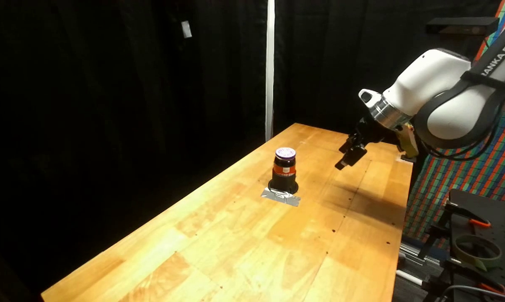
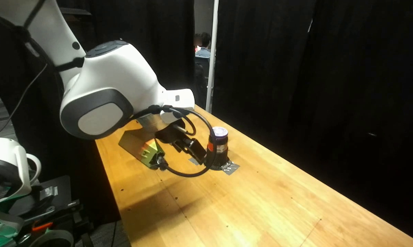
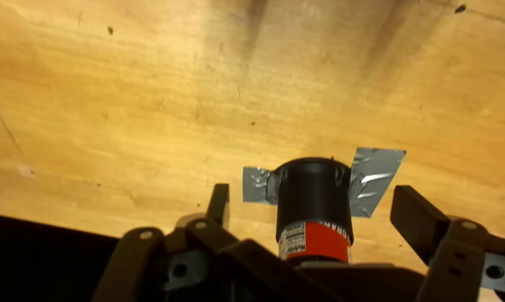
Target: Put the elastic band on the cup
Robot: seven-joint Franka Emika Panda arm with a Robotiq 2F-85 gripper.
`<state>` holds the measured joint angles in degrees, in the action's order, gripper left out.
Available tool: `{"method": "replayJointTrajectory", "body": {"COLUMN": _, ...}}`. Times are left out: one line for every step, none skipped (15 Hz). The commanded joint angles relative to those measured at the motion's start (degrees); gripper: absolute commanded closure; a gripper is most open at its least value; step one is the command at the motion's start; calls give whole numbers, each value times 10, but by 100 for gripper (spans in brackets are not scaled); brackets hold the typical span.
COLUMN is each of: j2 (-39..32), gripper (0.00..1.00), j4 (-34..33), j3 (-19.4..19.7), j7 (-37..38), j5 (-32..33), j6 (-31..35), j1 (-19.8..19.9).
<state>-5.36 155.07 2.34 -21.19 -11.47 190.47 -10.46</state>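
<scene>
1. One white Franka arm (image 1: 428,79) leans in over the wooden table (image 1: 235,247), coming from the right as I see it in an exterior view.
2. Its black gripper (image 1: 343,157) hangs tilted above the tabletop, to the right of the orange-labelled cup (image 1: 284,169) and well apart from it.
3. The jaws are spread wide and grip nothing; in the wrist view the two fingers (image 3: 418,222) show on either side of the cup, clear of it.
4. The cup, dark and jar-shaped with a printed purple-and-white lid (image 1: 286,152), stands upright in a black holder (image 3: 313,197), left of the table's centre and toward its far end.
5. Two strips of silver duct tape (image 3: 376,182) run from the holder's foot onto the wood, one on each side.
6. In an exterior view a black cable (image 2: 189,175) loops down from the arm and crosses in front of the cup; a yellow-green block (image 2: 151,154) sits beside the gripper.
7. Black curtains (image 1: 110,105) hang beyond the table, a white pole (image 1: 270,63) upright among them; in an exterior view a dark-haired person (image 2: 203,51) shows far off, through a gap.
8. At the near right in an exterior view, a roll of tape (image 1: 487,263) lies on a black board (image 1: 472,199).
</scene>
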Motion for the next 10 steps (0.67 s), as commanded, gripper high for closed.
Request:
{"method": "replayJointTrajectory", "body": {"j2": 49, "gripper": 0, "j4": -8, "j3": 81, "j7": -30, "j5": 19, "j6": -163, "j1": -38}}
{"method": "replayJointTrajectory", "body": {"j2": 52, "gripper": 0, "j4": -19, "j3": 103, "j7": 27, "j5": 104, "j6": -213, "j1": -33}}
{"method": "replayJointTrajectory", "body": {"j2": 57, "gripper": 0, "j4": -31, "j3": 108, "j7": 49, "j5": 146, "j6": -261, "j1": -30}}
{"method": "replayJointTrajectory", "body": {"j2": 70, "gripper": 0, "j4": -43, "j3": 110, "j7": 89, "j5": 199, "j6": -310, "j1": -27}}
{"method": "replayJointTrajectory", "body": {"j2": 87, "gripper": 0, "j4": -51, "j3": 59, "j7": 116, "j5": 234, "j6": -356, "j1": 23}}
{"method": "replayJointTrajectory", "body": {"j2": 99, "gripper": 0, "j4": -63, "j3": 49, "j7": 120, "j5": 238, "j6": -401, "j1": 27}}
{"method": "replayJointTrajectory", "body": {"j2": 114, "gripper": 0, "j4": -74, "j3": 35, "j7": 120, "j5": 233, "j6": -447, "j1": 35}}
{"method": "replayJointTrajectory", "body": {"j2": 128, "gripper": 0, "j4": -89, "j3": 24, "j7": 112, "j5": 214, "j6": -492, "j1": 40}}
{"method": "replayJointTrajectory", "body": {"j2": 90, "gripper": 0, "j4": -72, "j3": 22, "j7": 102, "j5": 215, "j6": -425, "j1": 52}}
{"method": "replayJointTrajectory", "body": {"j2": 104, "gripper": 0, "j4": -83, "j3": 13, "j7": 104, "j5": 214, "j6": -459, "j1": 53}}
